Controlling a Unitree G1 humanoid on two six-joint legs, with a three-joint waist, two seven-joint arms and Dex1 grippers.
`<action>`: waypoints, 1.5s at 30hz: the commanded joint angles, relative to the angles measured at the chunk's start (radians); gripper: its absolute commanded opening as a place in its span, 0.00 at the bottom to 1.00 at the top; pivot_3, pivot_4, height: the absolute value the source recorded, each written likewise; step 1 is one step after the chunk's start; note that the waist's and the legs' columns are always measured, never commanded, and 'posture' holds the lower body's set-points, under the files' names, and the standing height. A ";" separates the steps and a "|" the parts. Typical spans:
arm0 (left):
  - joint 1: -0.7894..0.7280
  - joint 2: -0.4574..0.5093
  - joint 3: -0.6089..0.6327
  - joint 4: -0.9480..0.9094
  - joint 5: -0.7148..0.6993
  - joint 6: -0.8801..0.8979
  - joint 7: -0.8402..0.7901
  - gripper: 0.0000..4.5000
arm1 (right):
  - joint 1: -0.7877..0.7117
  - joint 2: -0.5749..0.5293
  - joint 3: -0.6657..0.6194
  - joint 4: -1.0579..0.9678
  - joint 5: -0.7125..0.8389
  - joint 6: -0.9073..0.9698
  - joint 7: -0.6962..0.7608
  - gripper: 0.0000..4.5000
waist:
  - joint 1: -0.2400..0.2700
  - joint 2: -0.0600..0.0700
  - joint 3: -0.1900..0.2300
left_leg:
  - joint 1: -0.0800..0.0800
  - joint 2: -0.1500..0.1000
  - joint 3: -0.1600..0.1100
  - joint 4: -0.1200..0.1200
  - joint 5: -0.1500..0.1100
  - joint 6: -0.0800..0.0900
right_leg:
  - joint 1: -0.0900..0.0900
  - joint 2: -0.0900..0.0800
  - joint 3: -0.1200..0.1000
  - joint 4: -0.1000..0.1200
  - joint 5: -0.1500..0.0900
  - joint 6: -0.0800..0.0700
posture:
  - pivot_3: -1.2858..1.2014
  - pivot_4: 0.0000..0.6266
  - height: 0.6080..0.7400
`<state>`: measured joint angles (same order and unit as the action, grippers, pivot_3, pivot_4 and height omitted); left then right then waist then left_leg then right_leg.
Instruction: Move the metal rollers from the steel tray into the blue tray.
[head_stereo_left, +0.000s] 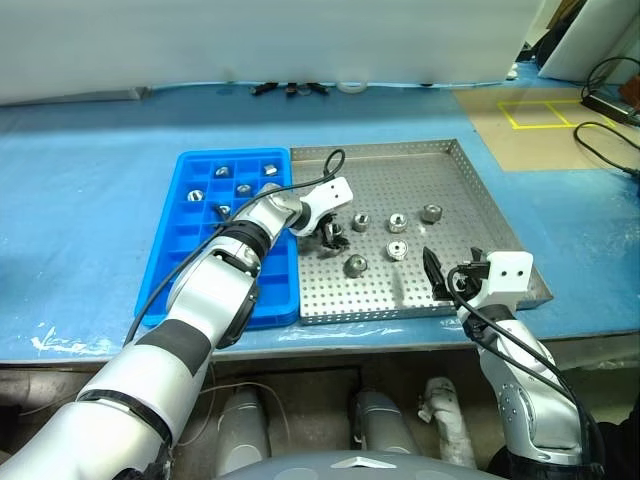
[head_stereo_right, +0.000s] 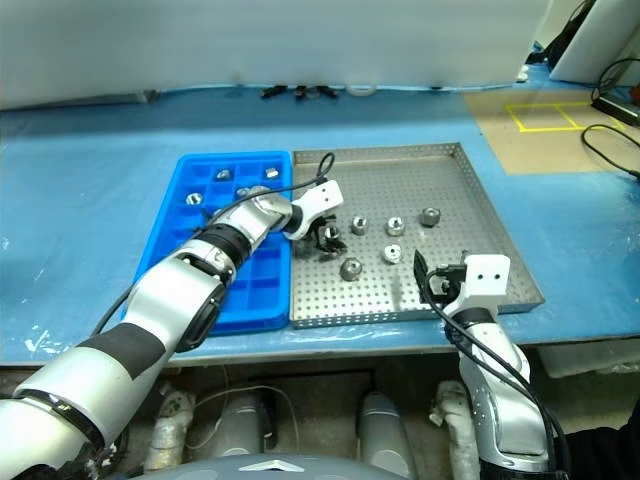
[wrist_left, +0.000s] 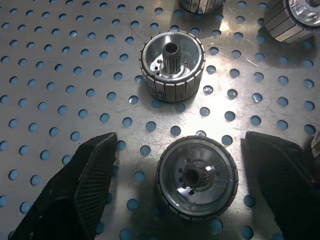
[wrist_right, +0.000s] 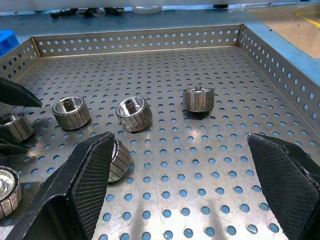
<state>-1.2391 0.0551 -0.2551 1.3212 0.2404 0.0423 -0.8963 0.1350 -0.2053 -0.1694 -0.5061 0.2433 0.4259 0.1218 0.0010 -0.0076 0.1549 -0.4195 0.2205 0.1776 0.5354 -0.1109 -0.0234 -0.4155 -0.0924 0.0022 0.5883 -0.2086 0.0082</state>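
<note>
I count six rollers on the steel tray (head_stereo_left: 480, 195): one (wrist_left: 197, 177) between the fingers of my left gripper (head_stereo_left: 332, 236), one (head_stereo_left: 356, 265) nearer to me, one (head_stereo_left: 360, 222) just past my fingers, one (head_stereo_left: 397, 220) beside that, one (head_stereo_left: 397, 250) in front of it, and one (head_stereo_left: 431, 212) farthest to the right. All six sit in the middle part of the steel tray, loosely grouped and apart from one another. In the blue tray (head_stereo_left: 170, 255), which lies touching the steel tray's left rim, I can make out about five more, each in its own square compartment in the far rows. The roller under my left gripper stands on end, its centre hole facing up at my wrist camera, so its axis runs upright; its neighbour (wrist_left: 172, 65) stands the same way. My left fingers (wrist_left: 80, 195) are spread to either side of that roller, not touching it. My right gripper (head_stereo_left: 440, 275) hangs over the near right part of the steel tray, fingers (wrist_right: 85, 190) wide apart and holding nothing.
</note>
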 joint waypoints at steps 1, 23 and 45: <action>0.011 0.007 -0.032 0.008 0.049 -0.012 0.028 0.64 | -0.007 0.005 0.003 -0.060 -0.008 0.002 -0.017 1.00 | -0.004 0.000 0.000 | 0.000 0.000 0.000 0.000 0.000 0.000 | 0.000 0.000 0.000 0.000 0.000 0.000 | 0.34 0.24 1.00; -0.003 0.051 0.098 -0.037 -0.064 -0.116 -0.248 0.41 | -0.054 -0.052 -0.008 -0.161 0.187 0.105 0.125 1.00 | -0.012 0.001 0.001 | -0.003 0.000 0.000 -0.003 0.000 0.000 | -0.003 0.000 0.000 -0.003 0.000 0.000 | 0.35 0.24 1.00; 0.266 0.436 0.267 -0.782 -0.362 0.172 -0.511 0.41 | -0.228 -0.228 0.157 0.002 0.278 0.099 0.475 1.00 | 0.011 0.003 0.002 | -0.002 0.002 0.003 -0.006 0.000 0.000 | -0.004 0.001 0.000 -0.002 -0.001 -0.003 | 0.44 0.24 1.00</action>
<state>-0.9907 0.4587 -0.0263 0.6644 -0.0736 0.1452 -1.4228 -0.0662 -0.4261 -0.0274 -0.5044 0.5270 0.5533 0.5646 0.0120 -0.0050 0.1571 -0.4214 0.2228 0.1803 0.5290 -0.1106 -0.0240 -0.4202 -0.0908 0.0020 0.5872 -0.2100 0.0054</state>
